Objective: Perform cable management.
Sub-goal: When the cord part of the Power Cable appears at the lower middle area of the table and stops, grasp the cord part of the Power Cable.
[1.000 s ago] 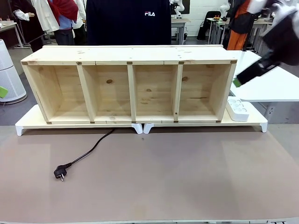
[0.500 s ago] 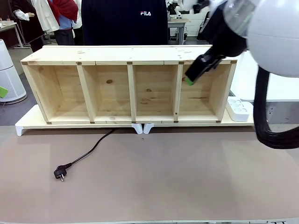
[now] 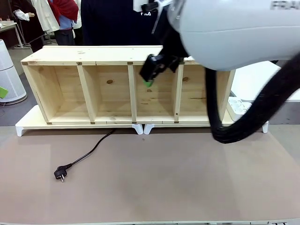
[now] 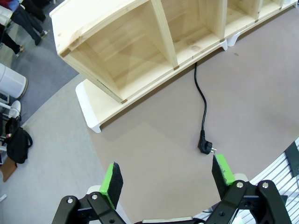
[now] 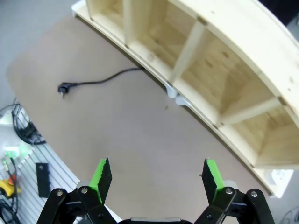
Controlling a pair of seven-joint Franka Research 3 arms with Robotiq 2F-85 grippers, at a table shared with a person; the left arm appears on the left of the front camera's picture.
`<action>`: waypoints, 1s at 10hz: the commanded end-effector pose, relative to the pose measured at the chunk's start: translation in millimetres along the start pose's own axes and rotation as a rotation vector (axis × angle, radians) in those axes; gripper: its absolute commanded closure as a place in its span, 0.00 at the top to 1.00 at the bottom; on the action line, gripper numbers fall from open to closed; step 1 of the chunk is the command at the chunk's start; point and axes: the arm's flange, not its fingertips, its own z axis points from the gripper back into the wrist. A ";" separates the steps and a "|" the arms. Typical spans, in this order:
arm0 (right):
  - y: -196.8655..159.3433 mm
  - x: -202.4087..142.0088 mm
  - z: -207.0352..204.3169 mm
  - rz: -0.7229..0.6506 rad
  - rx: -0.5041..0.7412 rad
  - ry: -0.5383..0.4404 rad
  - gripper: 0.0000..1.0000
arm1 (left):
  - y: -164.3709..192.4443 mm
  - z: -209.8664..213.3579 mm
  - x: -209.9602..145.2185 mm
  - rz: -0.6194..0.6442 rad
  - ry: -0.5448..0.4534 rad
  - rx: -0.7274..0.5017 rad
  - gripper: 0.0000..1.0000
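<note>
Brown tabletop, before one four-bay wooden shelf: one thin glossy black cable snakes leftward to its round plug. My left gripper and right gripper, both spread, hold nothing.

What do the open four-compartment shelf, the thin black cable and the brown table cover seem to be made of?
The open four-compartment shelf looks like pale, unvarnished wood, probably pine: grain and dark knots show. The thin black cable has a smooth sheath, likely plastic or rubber. The brown table cover is a matte, even sheet; material unclear.
</note>
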 end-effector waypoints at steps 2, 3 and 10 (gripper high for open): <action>27.9 35.0 -31.5 0.013 0.033 -0.001 1.00 | 0.6 0.8 -0.5 0.002 -0.002 0.000 1.00; 34.3 45.6 -47.9 0.031 0.023 0.015 1.00 | 0.6 0.8 -0.5 0.002 -0.002 0.000 1.00; 61.7 79.7 -111.8 0.059 0.060 0.168 1.00 | 0.6 0.8 -0.5 0.002 -0.002 0.000 1.00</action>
